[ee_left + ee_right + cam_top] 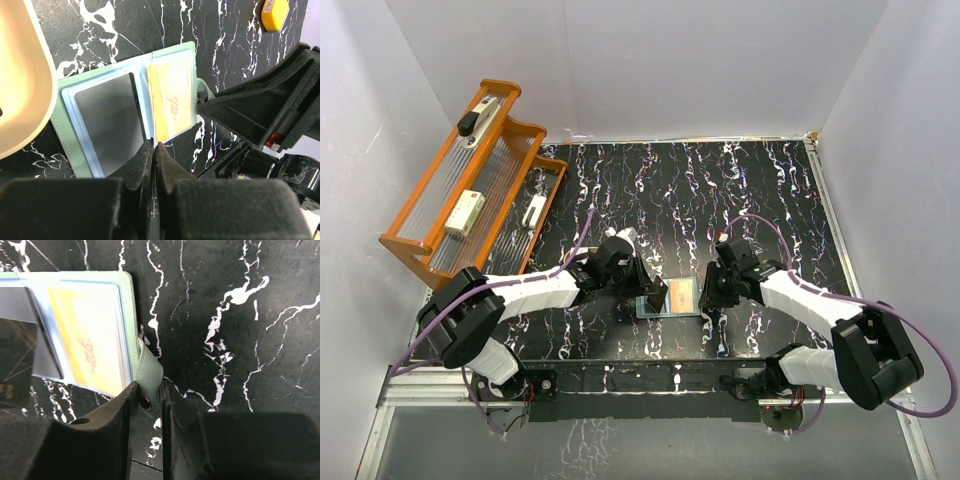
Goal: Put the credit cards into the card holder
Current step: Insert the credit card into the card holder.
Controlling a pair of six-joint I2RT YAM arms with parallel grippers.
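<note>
Where overhead blurs, snap tab [149, 377] pincer-flanked.

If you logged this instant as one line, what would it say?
card holder: open flat | yellow card: in right-hand sleeve | left gripper: shut on dark card | right gripper: closing around snap tab

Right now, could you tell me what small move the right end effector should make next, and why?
Probably finish closing on the green snap tab lying between the right end effector fingers, steadying the open pale-green card holder while the shut left end effector holds the dark plastic card.
</note>
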